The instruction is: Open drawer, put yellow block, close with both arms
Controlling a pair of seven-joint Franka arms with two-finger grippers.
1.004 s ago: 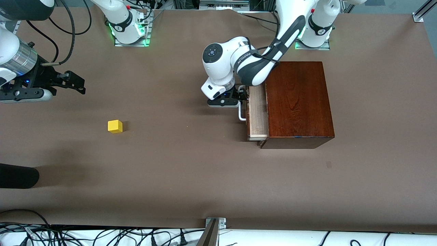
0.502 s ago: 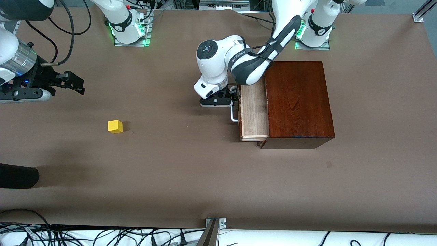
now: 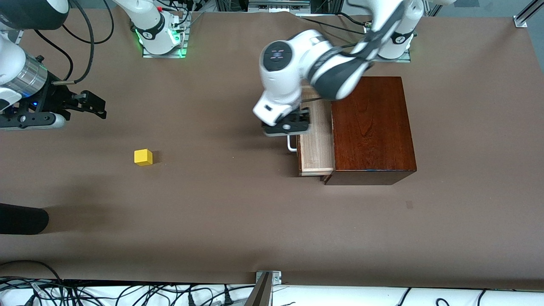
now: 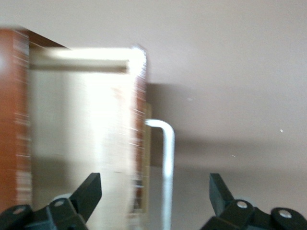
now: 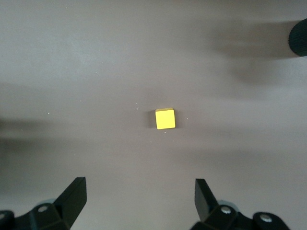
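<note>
The drawer (image 3: pixel 316 144) stands pulled out of the mahogany box (image 3: pixel 372 127), showing its pale wood interior and white bar handle (image 3: pixel 292 145). My left gripper (image 3: pixel 287 127) is open and empty, raised over the drawer's front and handle. In the left wrist view the handle (image 4: pixel 167 167) lies between the spread fingers of the left gripper (image 4: pixel 153 187), with the drawer interior (image 4: pixel 81 134) beside it. The yellow block (image 3: pixel 143 157) sits on the table toward the right arm's end. My right gripper (image 3: pixel 100 106) is open and hovers above the table; the block (image 5: pixel 165 119) shows ahead of the right gripper (image 5: pixel 139 187).
A black rounded object (image 3: pixel 21 219) juts in at the table's edge on the right arm's end, nearer the camera than the block; it also shows in the right wrist view (image 5: pixel 298 38). Brown table cover (image 3: pixel 221 204) spreads between block and box.
The drawer slid farther out, pulled by the handle. The left gripper then let go of the handle, rose and shifted over the drawer's front. The right arm barely moved.
</note>
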